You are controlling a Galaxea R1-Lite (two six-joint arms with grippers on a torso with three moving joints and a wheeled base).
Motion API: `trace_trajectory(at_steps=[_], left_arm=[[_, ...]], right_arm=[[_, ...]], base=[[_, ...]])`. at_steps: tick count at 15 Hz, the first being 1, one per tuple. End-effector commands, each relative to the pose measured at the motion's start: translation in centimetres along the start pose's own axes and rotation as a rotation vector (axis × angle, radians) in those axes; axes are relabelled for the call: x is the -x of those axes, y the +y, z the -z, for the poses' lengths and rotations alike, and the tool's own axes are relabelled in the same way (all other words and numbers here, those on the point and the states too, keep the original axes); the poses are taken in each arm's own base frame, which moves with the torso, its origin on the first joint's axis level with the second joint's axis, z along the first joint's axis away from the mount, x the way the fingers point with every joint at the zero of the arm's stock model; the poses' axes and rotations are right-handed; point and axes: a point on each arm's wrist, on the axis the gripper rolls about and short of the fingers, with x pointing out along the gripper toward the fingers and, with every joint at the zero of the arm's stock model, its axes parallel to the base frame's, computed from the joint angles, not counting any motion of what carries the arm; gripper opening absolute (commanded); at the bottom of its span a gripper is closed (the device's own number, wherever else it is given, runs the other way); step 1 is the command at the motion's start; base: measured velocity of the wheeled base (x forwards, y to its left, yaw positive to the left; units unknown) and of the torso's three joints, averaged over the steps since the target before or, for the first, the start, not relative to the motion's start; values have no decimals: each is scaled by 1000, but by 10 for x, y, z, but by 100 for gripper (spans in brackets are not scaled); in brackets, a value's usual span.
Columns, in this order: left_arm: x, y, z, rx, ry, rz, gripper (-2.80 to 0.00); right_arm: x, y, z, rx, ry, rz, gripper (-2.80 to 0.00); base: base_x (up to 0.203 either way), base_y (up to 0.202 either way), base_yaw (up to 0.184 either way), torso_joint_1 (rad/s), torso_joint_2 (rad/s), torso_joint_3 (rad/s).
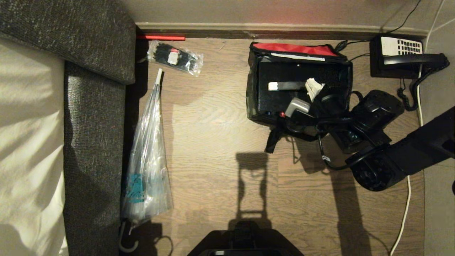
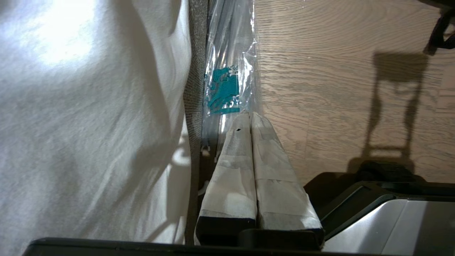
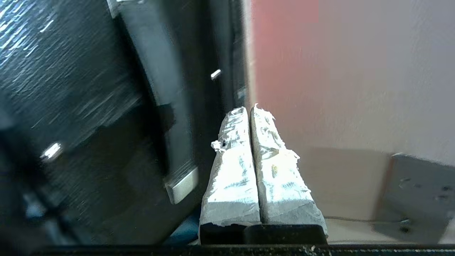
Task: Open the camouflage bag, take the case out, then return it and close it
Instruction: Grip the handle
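Note:
The camouflage bag (image 1: 251, 96) stands open on the wooden floor, its red-lined lid (image 1: 295, 48) folded back toward the wall. The black case (image 1: 284, 71) fills its opening. A dark bar (image 1: 289, 85) with a whitish end (image 1: 273, 86) lies across the top of the case. My right gripper (image 1: 314, 87) hangs over the case at the bar's other end, shut with nothing between its taped fingers (image 3: 231, 170). In the right wrist view the case (image 3: 71, 89) and its bar (image 3: 160, 89) lie beside the fingertips. My left gripper (image 2: 250, 115) is shut and parked beside the bed.
A black desk telephone (image 1: 401, 55) sits right of the bag, with cords trailing. A plastic-wrapped umbrella (image 1: 147, 153) and a clear pouch of black parts (image 1: 175, 57) lie by the grey bed frame (image 1: 92, 106). A white cable (image 1: 405, 213) runs along the right.

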Motion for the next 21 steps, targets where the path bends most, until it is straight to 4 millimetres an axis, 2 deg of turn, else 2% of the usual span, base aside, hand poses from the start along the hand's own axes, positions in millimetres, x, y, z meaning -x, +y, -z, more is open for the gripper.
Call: trace_trajectory(at_steps=[1,4,8,12,21], left_arm=[[0,0,0,0,0,-1,-280],[0,0,0,0,0,-1,-280],[0,0,0,0,0,-1,-280],[0,0,0,-1,0,-1,-280],[0,0,0,0,1,1,-280]], right_arm=[[3,7,0,7,0,-22,0],[3,20,0,-13,-1,-52,0],[2,26,1,-14,3,-63,0],[-4,31,12,-1,24,-60,0],[-28,38,15,-7,47,12,0]], base=[[0,0,0,0,0,0],[0,0,0,0,0,0],[0,0,0,0,0,0],[0,0,0,0,0,0],[0,0,0,0,0,0]])
